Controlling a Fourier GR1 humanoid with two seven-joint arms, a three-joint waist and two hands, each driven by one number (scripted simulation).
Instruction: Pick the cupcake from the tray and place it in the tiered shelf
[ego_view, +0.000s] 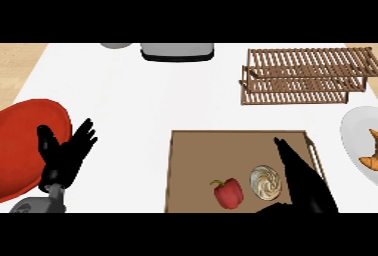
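Observation:
A cupcake (266, 182) with pale swirled frosting sits on the brown wooden tray (199, 150), near its lower right. My right hand (301, 175) hovers just right of the cupcake, fingers straight and pointing up the tray, holding nothing. The tiered wooden shelf (304, 76) stands at the back right, beyond the tray. My left hand (65, 152) rests open at the left, fingers up, over the edge of a red plate.
A red bell pepper (229, 192) lies on the tray left of the cupcake. A red plate (26, 135) sits at the left edge. A white plate (354, 135) with a croissant (370, 161) is at the right. A grey appliance (177, 51) stands at the back.

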